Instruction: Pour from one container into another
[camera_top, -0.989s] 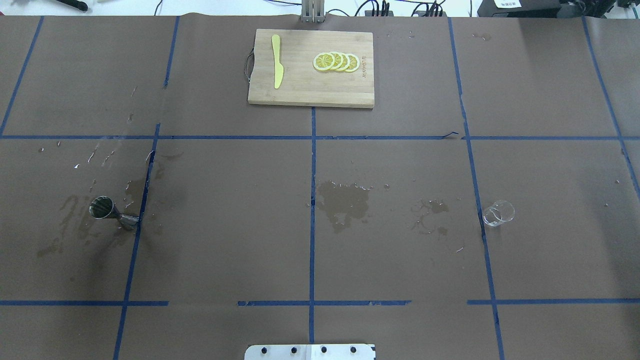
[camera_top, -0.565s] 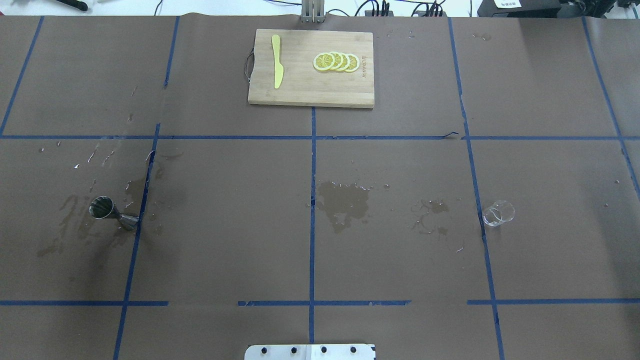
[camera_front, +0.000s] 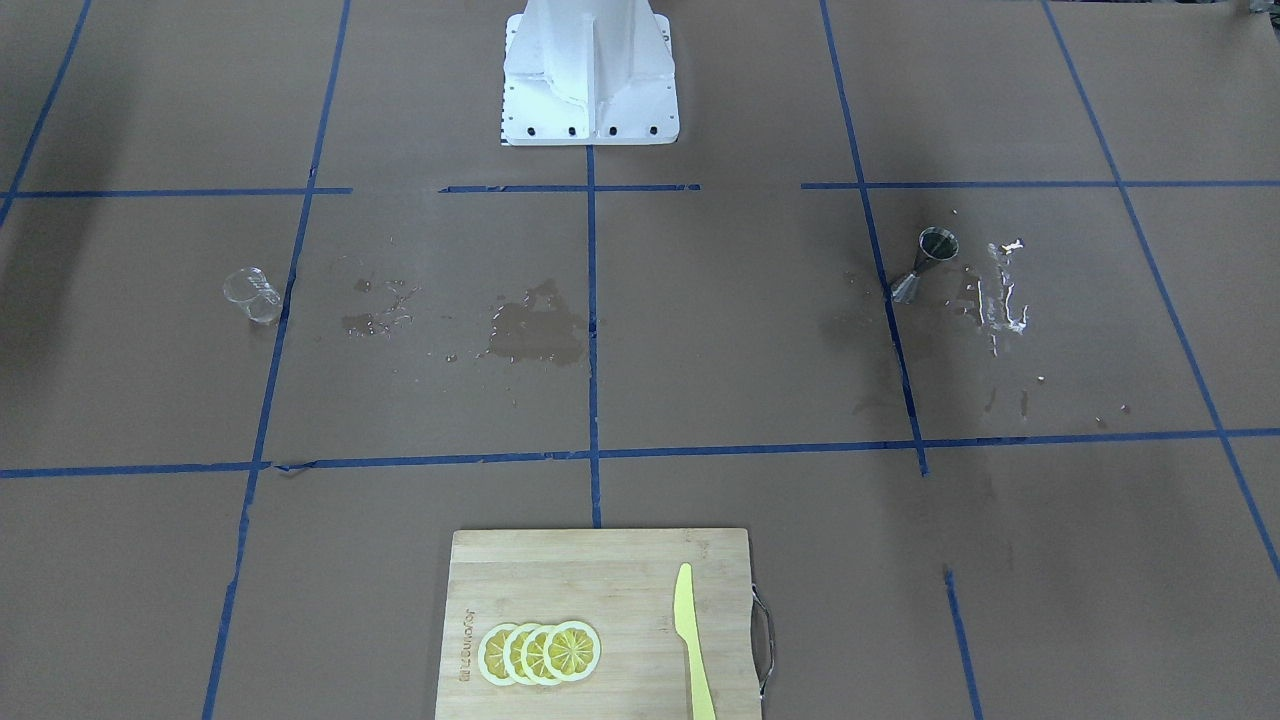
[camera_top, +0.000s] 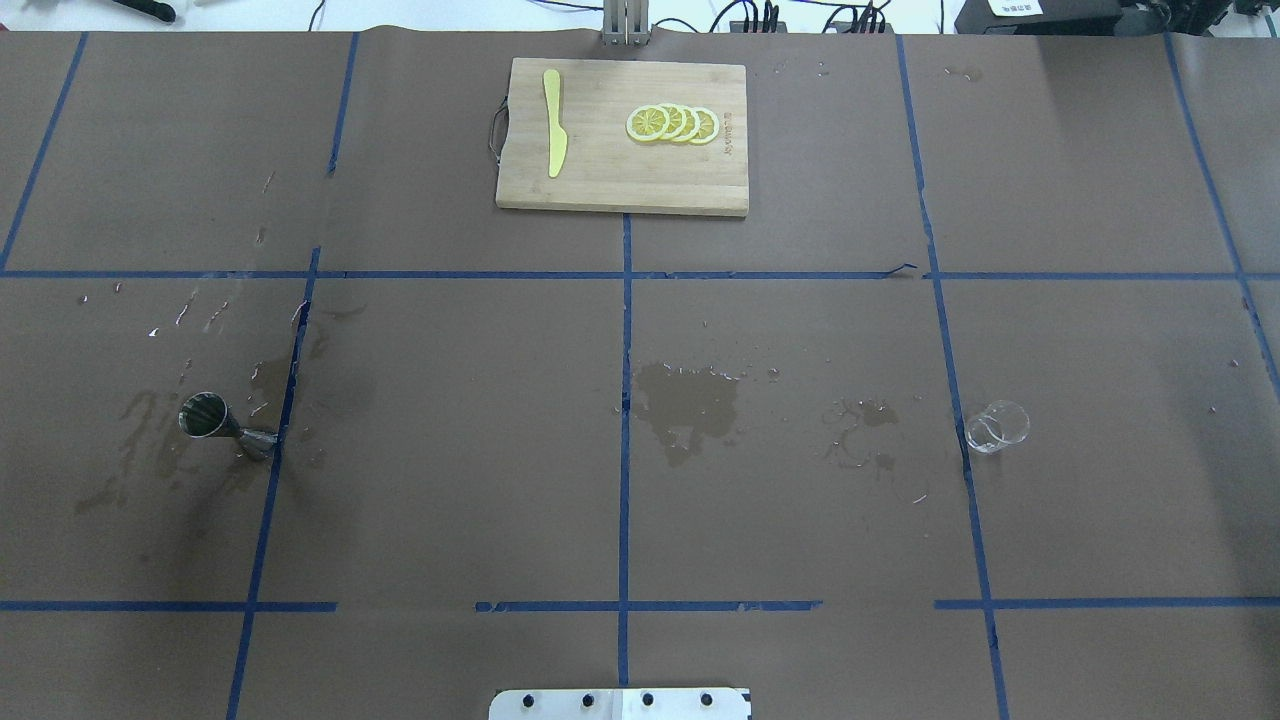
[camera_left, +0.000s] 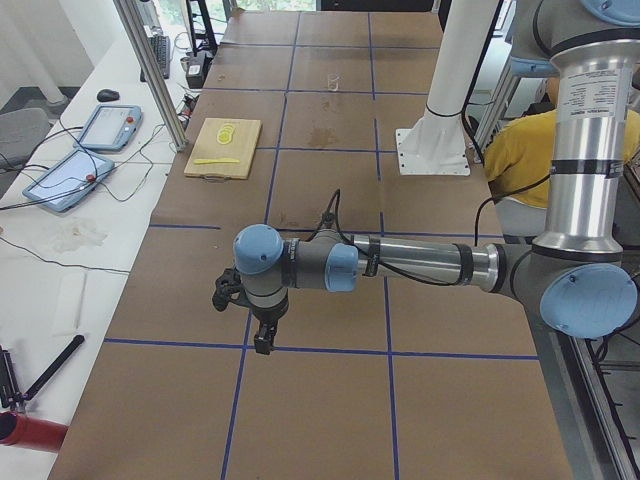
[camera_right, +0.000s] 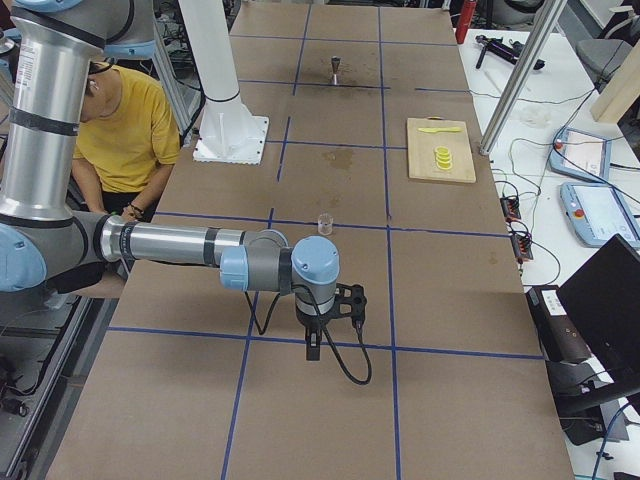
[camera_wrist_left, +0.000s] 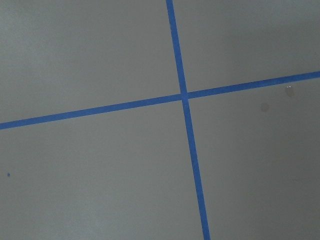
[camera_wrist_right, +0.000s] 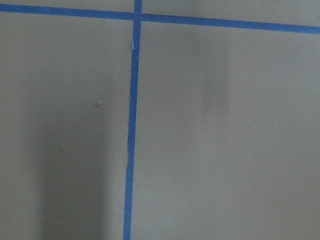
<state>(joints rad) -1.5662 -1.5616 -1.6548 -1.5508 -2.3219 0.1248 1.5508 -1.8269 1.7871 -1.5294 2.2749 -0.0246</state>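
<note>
The small clear beaker stands upright on the brown table cover at the right, also in the front-facing view and the right side view. The steel hourglass jigger stands at the left among wet stains, seen again from the front. Neither gripper is near them. My left gripper hangs over bare table beyond the jigger's end; my right gripper hangs beyond the beaker's end. I cannot tell whether either is open or shut. Both wrist views show only blue tape lines.
A wooden cutting board lies at the far middle edge with a yellow knife and lemon slices on it. Wet patches darken the centre. A person in a yellow shirt sits behind the robot base.
</note>
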